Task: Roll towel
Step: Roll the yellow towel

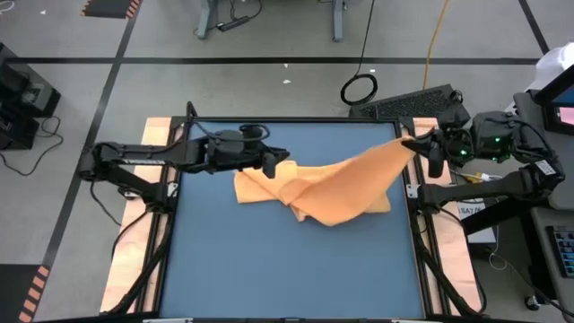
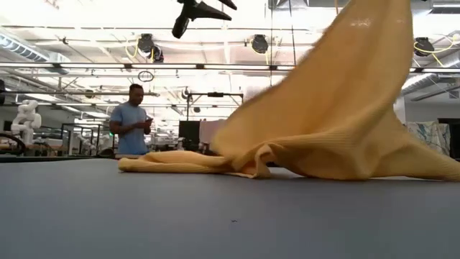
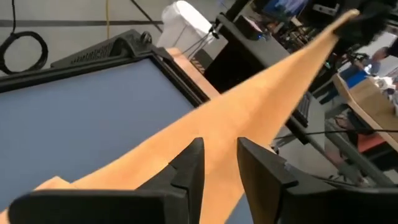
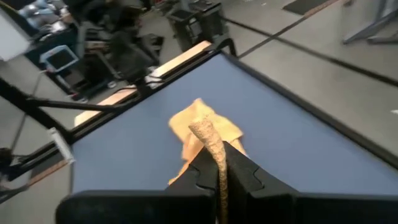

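between the two tools the towel (image 1: pixel 327 187) hung as a slack sheet, one corner raised off the bench (image 1: pixel 269 260) and the rest heaped below. the right tool (image 1: pixel 414 144) was clamped tight on that raised corner, probably to pull the cloth out flat before any rolling. the left tool (image 3: pixel 219 163) hovered over the heap's far end, fingers (image 3: pixel 189 165) a little apart with cloth lying past them, nothing pinched, perhaps letting that end drop. the roll looked not yet begun.
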`<act>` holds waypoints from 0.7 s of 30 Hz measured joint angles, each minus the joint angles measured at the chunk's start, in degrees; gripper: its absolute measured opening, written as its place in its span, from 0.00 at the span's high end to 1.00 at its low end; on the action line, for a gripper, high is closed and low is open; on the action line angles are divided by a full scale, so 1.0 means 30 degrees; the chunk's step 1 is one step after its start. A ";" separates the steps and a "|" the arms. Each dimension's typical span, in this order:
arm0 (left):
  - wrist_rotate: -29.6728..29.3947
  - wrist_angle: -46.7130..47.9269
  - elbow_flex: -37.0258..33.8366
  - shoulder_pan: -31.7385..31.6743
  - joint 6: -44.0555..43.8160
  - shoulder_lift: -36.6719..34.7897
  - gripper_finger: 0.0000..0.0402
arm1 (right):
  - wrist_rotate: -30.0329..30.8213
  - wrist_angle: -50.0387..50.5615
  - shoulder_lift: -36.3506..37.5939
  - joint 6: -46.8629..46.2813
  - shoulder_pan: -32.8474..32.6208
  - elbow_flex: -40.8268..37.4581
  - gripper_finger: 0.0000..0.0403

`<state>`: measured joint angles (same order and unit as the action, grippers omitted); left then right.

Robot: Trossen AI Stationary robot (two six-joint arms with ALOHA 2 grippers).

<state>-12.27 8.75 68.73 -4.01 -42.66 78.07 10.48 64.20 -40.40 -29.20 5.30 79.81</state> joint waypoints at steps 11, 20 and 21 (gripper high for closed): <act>0.0706 0.0135 0.0458 -0.1047 0.0737 0.0421 0.75 | -0.0290 -0.0775 -0.1348 -0.0551 -0.0007 0.0000 1.00; 0.0347 0.6061 0.1442 -0.2378 0.1847 0.0630 0.75 | -0.0613 -0.1459 -0.2586 -0.0398 -0.0015 0.0000 1.00; 0.0370 0.7433 0.1442 -0.2655 0.1458 0.0587 0.75 | -0.0615 -0.1542 -0.2679 -0.0408 -0.0015 0.0000 1.00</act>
<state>-11.16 31.04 73.06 -11.98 -38.29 79.83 8.64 59.58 -48.43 -30.42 5.26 79.81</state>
